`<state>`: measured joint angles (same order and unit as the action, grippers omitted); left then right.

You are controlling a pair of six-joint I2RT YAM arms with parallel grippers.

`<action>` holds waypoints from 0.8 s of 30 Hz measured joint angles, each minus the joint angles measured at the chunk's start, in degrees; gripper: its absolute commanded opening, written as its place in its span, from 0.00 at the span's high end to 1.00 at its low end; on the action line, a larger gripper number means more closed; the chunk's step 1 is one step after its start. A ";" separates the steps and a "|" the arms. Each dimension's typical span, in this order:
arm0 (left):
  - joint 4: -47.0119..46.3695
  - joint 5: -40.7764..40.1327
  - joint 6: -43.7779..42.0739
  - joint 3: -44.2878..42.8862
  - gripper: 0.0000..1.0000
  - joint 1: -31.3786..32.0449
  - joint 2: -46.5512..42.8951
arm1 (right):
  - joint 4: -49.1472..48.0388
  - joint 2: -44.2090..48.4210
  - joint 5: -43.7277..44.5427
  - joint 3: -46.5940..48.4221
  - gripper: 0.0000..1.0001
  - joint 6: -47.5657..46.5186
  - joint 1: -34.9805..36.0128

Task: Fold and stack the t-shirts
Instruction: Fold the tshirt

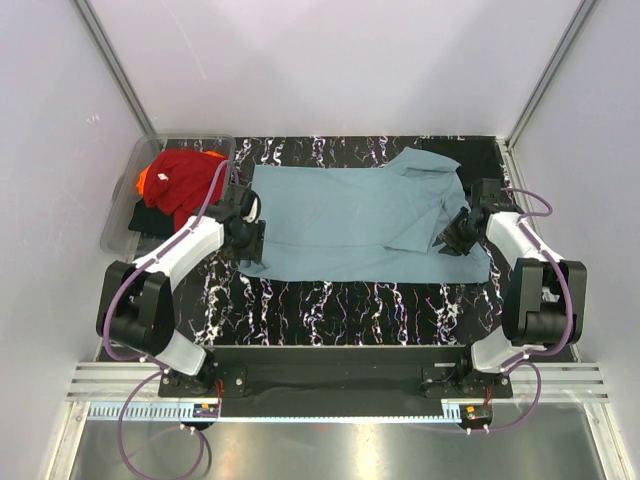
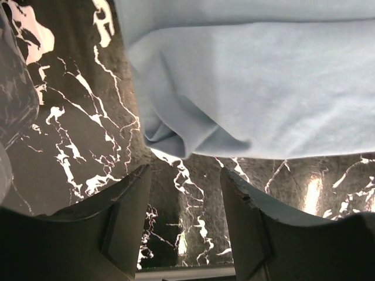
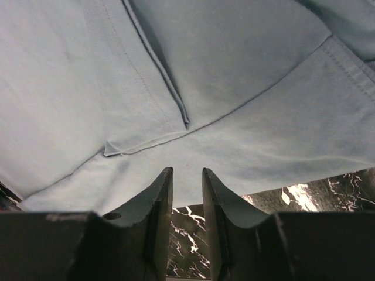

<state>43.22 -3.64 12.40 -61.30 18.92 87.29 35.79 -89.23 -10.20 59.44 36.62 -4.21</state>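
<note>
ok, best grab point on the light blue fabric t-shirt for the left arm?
Probably the rumpled hem corner of the light blue t-shirt, from the left, low along the black marble tabletop. It's doubled over and lifted, just ahead of the left gripper, jaws open.

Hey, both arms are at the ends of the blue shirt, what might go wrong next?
The blue shirt has a curled edge by the open left gripper, so a pinch may bunch it. Near the right gripper, layers overlap; grabbing only one could skew the fold.

I'm seeing a dusty blue t-shirt (image 1: 350,225), black white-veined marble surface (image 1: 330,300), a red shirt (image 1: 185,178), an orange shirt (image 1: 146,180).
</note>
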 measured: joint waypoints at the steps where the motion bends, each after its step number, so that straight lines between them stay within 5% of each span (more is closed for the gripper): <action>1: -0.50 0.48 -0.02 0.46 0.44 -0.66 0.00 | -0.48 -0.11 0.00 -0.35 0.67 0.09 0.00; 12: -3.80 3.17 -0.55 2.64 0.53 -1.95 3.48 | -3.91 -2.34 1.11 -2.89 0.67 0.07 0.00; 24: -2.60 0.33 0.17 2.97 0.91 -2.51 7.65 | -4.72 -5.62 5.14 -5.09 0.68 -2.36 -1.88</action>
<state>40.62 -3.31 12.58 -58.33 16.40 94.94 31.07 -94.85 -5.06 54.35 34.26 -6.09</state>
